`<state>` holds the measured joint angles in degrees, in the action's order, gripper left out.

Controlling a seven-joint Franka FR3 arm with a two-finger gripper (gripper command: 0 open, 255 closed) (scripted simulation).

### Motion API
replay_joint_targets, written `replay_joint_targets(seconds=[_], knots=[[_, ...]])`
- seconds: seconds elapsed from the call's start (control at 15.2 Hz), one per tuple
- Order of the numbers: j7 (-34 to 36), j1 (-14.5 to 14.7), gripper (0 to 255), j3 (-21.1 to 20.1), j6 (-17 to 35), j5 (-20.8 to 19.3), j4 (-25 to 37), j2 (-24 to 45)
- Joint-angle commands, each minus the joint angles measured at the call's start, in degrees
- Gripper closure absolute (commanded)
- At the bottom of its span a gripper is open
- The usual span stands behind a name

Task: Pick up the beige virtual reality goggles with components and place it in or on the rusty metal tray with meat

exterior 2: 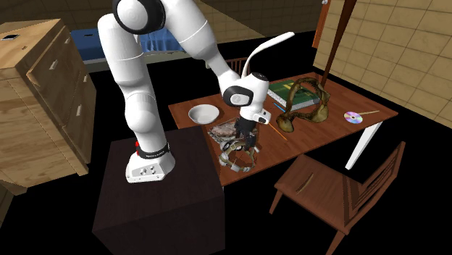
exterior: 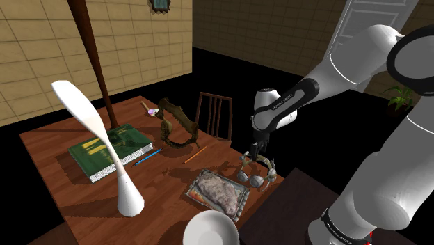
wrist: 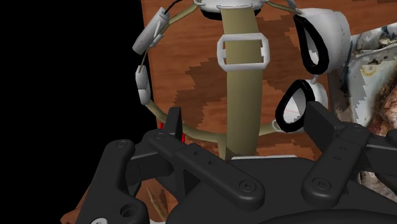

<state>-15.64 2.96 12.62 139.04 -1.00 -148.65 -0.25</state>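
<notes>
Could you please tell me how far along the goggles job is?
Nothing done yet: the goggles lie beside the tray, not in it. In hand: the open tool straddles their beige strap without clasping it. Left: close, lift, and set them on the tray.

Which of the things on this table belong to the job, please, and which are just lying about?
Job:
goggles
tray with meat
gripper

Lying about:
bowl
book
pen
pencil
disc
brown harness
white sculpture
</notes>
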Motion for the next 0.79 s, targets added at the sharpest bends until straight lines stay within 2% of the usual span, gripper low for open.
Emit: replay_joint_targets(seconds=[0.0,0.07,0.13,0.73], knots=[[0.0,0.0,0,0.0,0.03,0.0,-0.01,0.01],[0.0,0.0,0,0.0,0.01,0.0,-0.01,0.01],[0.0,0.0,255,0.0,0.01,0.0,-0.01,0.01],[0.0,0.0,255,0.0,0.03,0.0,-0.01,0.01]])
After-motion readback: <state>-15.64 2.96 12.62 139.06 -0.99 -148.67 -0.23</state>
